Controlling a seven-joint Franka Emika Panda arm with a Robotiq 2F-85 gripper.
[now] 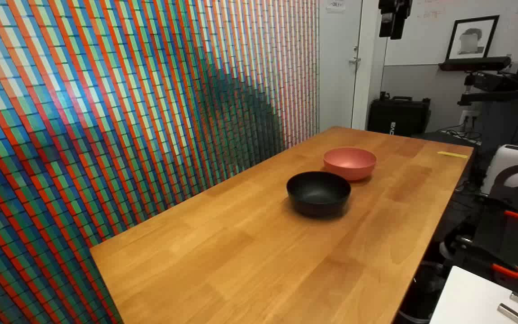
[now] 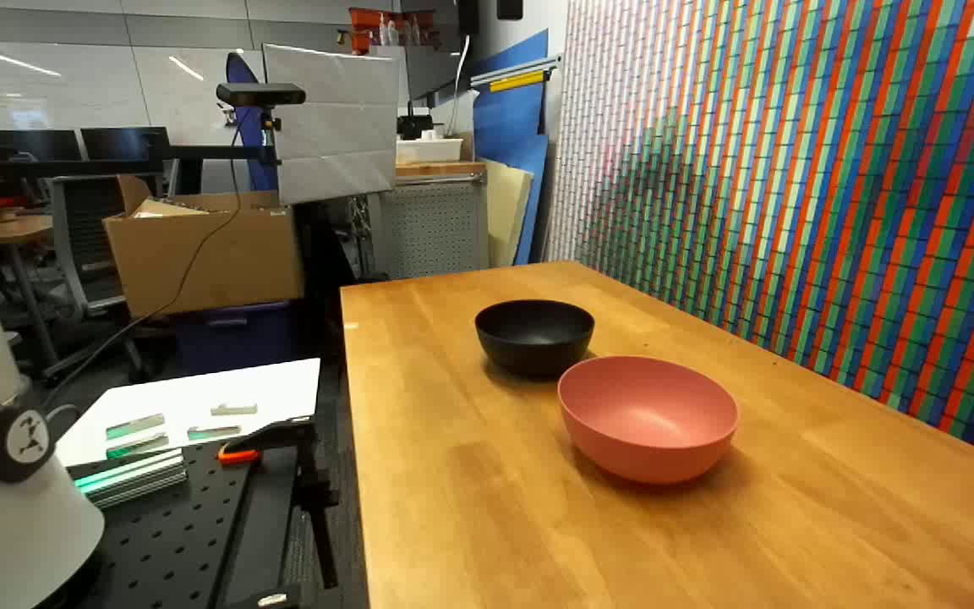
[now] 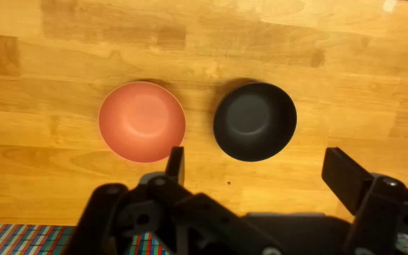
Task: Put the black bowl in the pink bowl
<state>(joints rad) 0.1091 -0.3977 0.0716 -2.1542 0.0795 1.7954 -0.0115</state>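
Tool [image 3: 255, 167]: jaws apart | black bowl [image 3: 255, 122], pink bowl [image 3: 142, 122]: tabletop [image 3: 199, 120] between | both well inside its edges

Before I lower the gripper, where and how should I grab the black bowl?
Probably the rim of the black bowl, on the side away from the pink bowl, where there's more room. Come from above: it stands upright, mouth uncovered, so the open gripper could straddle its thin-looking wall.

pink bowl [image 3: 142, 122] near black bowl [image 3: 255, 122]
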